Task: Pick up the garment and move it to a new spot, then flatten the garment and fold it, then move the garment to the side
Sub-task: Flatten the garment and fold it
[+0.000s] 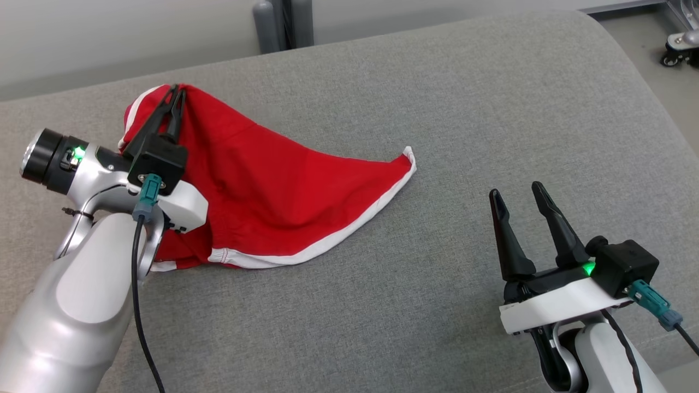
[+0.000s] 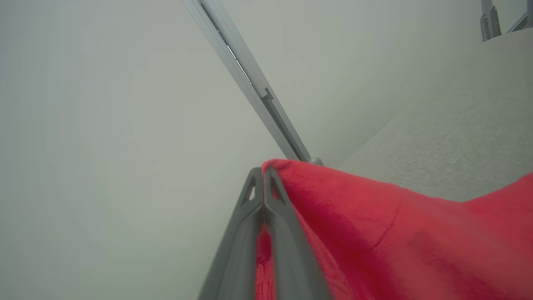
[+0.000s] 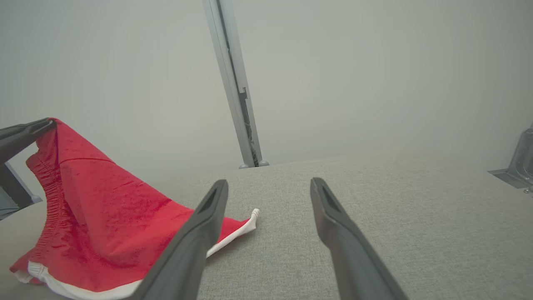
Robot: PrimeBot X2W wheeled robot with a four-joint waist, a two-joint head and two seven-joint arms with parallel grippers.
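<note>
The left claw [image 1: 176, 95] pinched a lifted edge of the red shorts [image 1: 284, 202], the rest draping onto the grey surface [image 1: 437, 109], while the right claw [image 1: 516, 189] hung wide open, empty.

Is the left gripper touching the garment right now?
Touching. Left wrist view shows the left gripper shut on the garment, red cloth pinched between its fingers.

Red garment [image 1: 262, 191], white trim; grey cushion [image 1: 437, 109].
</note>
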